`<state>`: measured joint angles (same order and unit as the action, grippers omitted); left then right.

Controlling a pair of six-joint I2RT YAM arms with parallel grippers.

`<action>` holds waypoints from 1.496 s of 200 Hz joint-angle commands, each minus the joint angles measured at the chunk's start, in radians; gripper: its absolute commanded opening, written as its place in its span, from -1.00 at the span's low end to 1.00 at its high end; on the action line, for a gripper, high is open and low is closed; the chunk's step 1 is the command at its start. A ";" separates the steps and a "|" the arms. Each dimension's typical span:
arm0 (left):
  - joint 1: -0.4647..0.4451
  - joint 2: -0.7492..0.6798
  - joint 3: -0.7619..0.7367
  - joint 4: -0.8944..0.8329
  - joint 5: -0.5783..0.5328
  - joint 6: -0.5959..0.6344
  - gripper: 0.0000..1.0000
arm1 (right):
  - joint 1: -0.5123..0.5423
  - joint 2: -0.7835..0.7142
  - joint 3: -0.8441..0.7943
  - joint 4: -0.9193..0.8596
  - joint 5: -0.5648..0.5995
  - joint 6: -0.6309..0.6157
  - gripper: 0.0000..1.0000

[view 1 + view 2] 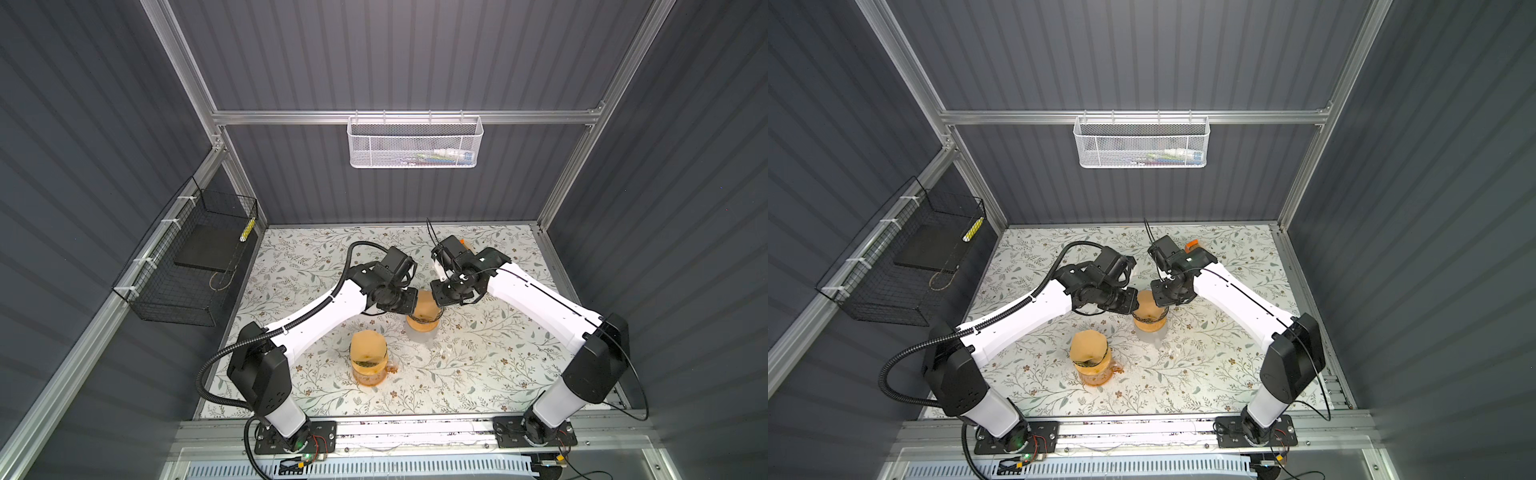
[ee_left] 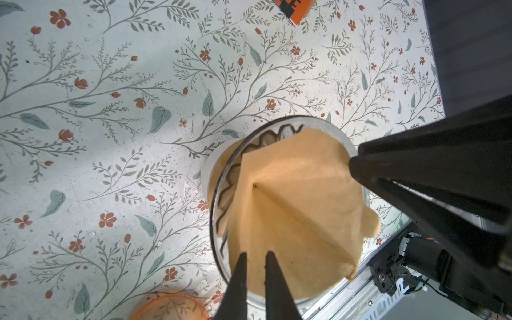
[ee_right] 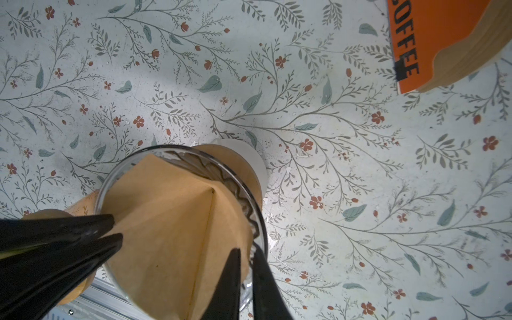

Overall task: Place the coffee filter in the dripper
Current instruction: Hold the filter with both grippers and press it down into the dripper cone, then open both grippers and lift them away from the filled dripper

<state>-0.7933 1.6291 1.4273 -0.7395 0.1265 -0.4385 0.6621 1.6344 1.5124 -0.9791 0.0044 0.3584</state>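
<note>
well, closest to the arm bases, an orange dripper [image 1: 370,376] sat with a brown paper of its own in it, neither arm near it. just beyond, mid-table, the clear dripper [image 2: 225,191] stood on a white base, and the coffee filter [image 2: 299,207] was down inside the cone, point at the bottom, seam showing. by my read the placing was all but done. what looked left: one side of the paper stood off the glass wall and a flap poked past the rim, so some seating and a let-go.

left gripper [image 2: 256,253] was at its side of the rim, fingers nearly together on the filter's edge, which looked like a pinch on the paper. right gripper [image 3: 246,249] faced it across the cup, fingers a sliver apart astride rim and paper. gripping or freed, i couldn't tell.

both arms were stretched forward and bent inward, wrists tipped down, almost meeting above the dripper. farthest back lay the orange filter pack [image 3: 432,41], well apart.
</note>
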 commanded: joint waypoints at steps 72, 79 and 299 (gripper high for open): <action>-0.007 -0.016 0.050 -0.008 0.002 -0.006 -0.70 | 0.006 -0.051 0.031 -0.023 0.015 0.011 -0.70; -0.007 -0.018 0.050 -0.006 0.002 -0.008 -0.70 | 0.005 -0.053 0.031 -0.022 0.016 0.012 -0.70; 0.216 -0.344 -0.087 0.192 -0.522 0.126 1.00 | -0.275 -0.551 -0.390 0.364 0.234 -0.048 0.98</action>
<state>-0.5869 1.3651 1.4330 -0.6281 -0.2642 -0.3962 0.4660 1.1633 1.2095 -0.7628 0.1879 0.3378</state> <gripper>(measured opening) 0.997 0.992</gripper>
